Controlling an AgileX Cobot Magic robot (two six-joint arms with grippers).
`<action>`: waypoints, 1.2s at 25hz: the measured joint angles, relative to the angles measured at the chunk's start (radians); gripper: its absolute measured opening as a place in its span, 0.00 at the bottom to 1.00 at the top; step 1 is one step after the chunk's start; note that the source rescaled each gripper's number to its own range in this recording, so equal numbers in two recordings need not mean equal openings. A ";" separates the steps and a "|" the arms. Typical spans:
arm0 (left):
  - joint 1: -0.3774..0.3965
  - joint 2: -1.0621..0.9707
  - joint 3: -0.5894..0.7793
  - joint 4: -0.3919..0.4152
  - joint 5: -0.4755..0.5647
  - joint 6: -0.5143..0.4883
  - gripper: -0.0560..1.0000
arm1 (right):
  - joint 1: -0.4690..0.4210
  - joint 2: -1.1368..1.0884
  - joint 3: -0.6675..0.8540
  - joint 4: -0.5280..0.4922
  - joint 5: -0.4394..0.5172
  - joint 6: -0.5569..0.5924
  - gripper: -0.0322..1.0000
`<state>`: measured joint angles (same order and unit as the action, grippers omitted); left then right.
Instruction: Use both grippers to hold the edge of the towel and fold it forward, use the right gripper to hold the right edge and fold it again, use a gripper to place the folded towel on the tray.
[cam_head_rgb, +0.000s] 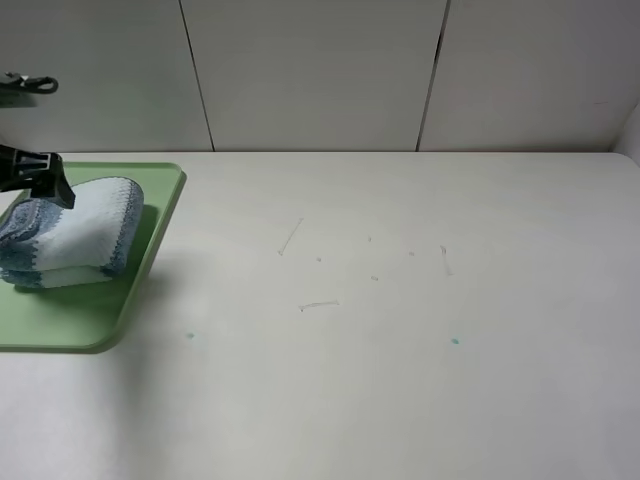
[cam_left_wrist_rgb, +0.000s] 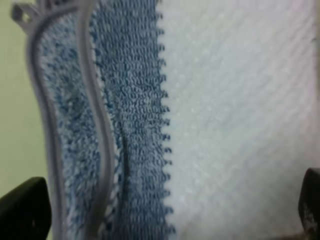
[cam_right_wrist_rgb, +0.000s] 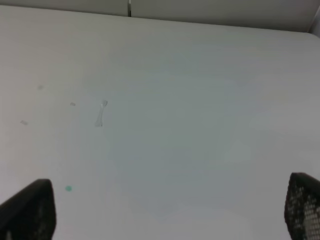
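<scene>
The left gripper (cam_head_rgb: 45, 180) hangs at the far left of the table, just above the far left part of the towel (cam_head_rgb: 72, 232). Its jaws stand wide apart: in the left wrist view one dark fingertip (cam_left_wrist_rgb: 25, 210) shows at each side of the picture, and the cloth between them lies loose, so nothing is clamped. I judge that the jaws are open because the towel is already put down and needs no more hold. The towel lies folded into a thick small bundle, with the pale part on top and the blue stripe and grey edging along its left and near side. It rests on the tray (cam_head_rgb: 150, 245), toward the far part of it, and all of it that shows is inside the rim; the left end of tray and towel is cut by the picture edge, so I cannot tell how it lies there. The folded edge toward the right is rounded and a little puffy, so the bundle could spring open slightly, but it looks stable. The right gripper (cam_right_wrist_rgb: 165, 220) is out of the high view; in its own wrist view its two fingertips (cam_right_wrist_rgb: 27, 210) stand wide apart over the bare table (cam_head_rgb: 400, 300), with nothing between them, only some small marks and a green speck on the surface. It probably stays away on the right because the placing needs one arm only. From how things lie, both folds and the placing seem done, and only the lifting away of the left arm is left.
</scene>
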<state>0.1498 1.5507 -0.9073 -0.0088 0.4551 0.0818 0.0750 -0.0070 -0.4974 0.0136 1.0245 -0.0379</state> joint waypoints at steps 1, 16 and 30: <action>0.000 -0.024 0.000 0.000 0.019 0.000 1.00 | 0.000 0.000 0.000 0.000 0.000 0.000 1.00; 0.000 -0.416 0.000 0.000 0.413 -0.007 1.00 | 0.000 0.000 0.000 0.000 0.000 0.000 1.00; -0.001 -0.734 0.006 -0.014 0.730 -0.069 1.00 | 0.000 0.000 0.000 0.000 0.000 0.000 1.00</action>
<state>0.1489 0.8167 -0.9013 -0.0225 1.1848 0.0131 0.0750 -0.0070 -0.4974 0.0136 1.0245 -0.0379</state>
